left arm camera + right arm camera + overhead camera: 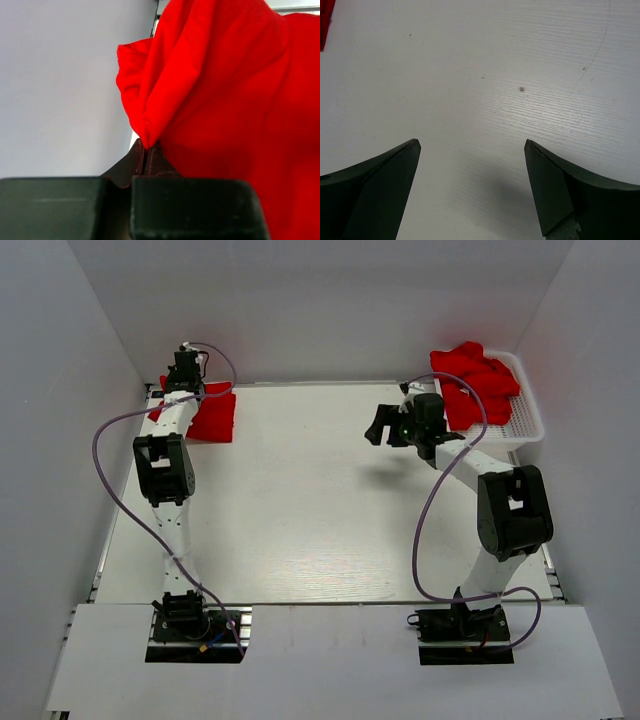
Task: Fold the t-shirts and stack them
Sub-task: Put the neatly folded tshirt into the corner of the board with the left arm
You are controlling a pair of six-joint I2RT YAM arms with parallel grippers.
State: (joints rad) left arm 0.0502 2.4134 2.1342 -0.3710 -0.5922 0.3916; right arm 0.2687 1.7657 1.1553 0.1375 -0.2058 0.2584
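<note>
A folded red t-shirt (213, 416) lies at the table's far left corner. My left gripper (184, 368) is over its far edge, shut on a pinch of the red cloth (150, 127), which fills the right side of the left wrist view. More red t-shirts (478, 383) are heaped in the white mesh basket (527, 420) at the far right. My right gripper (384, 426) is open and empty above the bare table, left of the basket; its fingers (380, 185) frame white tabletop, with a sliver of red cloth (324, 22) at the top left.
White walls close in the table at the back and both sides. The left arm's purple cable (105, 455) loops along the left edge. The right arm's cable (425, 530) hangs over the right middle of the table.
</note>
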